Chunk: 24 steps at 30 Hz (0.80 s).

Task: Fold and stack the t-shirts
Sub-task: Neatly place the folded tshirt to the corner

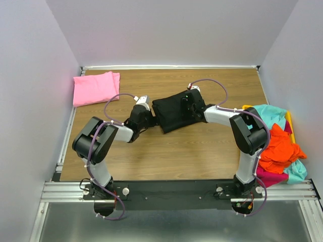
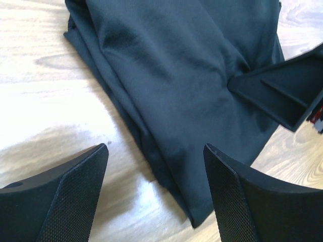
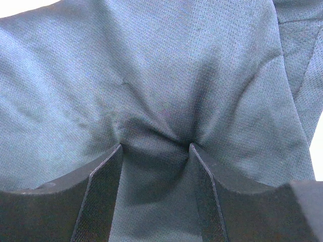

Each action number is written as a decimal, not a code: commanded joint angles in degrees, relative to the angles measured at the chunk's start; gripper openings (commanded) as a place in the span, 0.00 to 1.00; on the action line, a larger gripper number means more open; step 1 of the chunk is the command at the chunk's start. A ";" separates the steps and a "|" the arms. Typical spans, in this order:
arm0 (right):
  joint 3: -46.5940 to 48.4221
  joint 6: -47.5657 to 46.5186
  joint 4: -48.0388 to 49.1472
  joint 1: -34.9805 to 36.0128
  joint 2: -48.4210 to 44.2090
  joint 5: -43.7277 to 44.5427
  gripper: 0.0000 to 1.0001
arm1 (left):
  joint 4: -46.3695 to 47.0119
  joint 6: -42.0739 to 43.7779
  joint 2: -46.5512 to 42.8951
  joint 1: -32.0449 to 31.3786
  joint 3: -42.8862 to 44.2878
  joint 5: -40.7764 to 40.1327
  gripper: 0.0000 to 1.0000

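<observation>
Seen from above, the right hand (image 1: 191, 102) is dark against dark cloth, so its fingers are hard to pick out there. The left hand (image 1: 145, 112) is also partly lost in shadow in that view. No collar or sleeve of the black t-shirt (image 1: 177, 111) can be made out, as it is folded into a rough rectangle. Both wrist views cut the shirt off at their edges.

The black t-shirt lies near the middle of the wooden surface (image 1: 192, 151). Its long axis runs left to right, with the right end tilted a little toward the far wall.

In the right wrist view, the right hand (image 3: 155, 151) is narrowed around a pucker of the black t-shirt (image 3: 151, 75). Creases fan out from the cloth caught between its two fingers.

In the left wrist view, the left hand (image 2: 156, 148) is spread wide and holds nothing. It sits just over the near-left edge of the black t-shirt (image 2: 166, 75). The right hand (image 2: 282, 91) presses into the cloth toward the right end.

A folded pink t-shirt (image 1: 95, 88) lies at the far left corner. At the right edge, a pile of teal, orange and magenta t-shirts (image 1: 277, 146) covers a yellow bin (image 1: 288, 120); only slivers of the bin's rim show, and the right arm hides part of the pile
</observation>
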 commanded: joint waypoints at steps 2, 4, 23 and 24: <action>-2.48 0.42 -2.45 0.30 1.56 0.30 0.62 | -0.47 -1.22 2.10 -0.47 2.10 -2.07 0.83; -2.48 0.42 -2.45 0.30 1.21 0.30 0.62 | -1.09 -1.39 2.45 -0.56 2.45 -2.68 0.82; -3.10 0.07 -2.36 0.30 0.15 -1.37 0.62 | -2.32 -2.97 8.52 -2.49 6.67 -4.36 0.57; -3.10 -0.11 -2.27 0.30 -0.11 -1.37 0.62 | -2.58 -2.80 8.95 -2.58 6.85 -4.36 0.48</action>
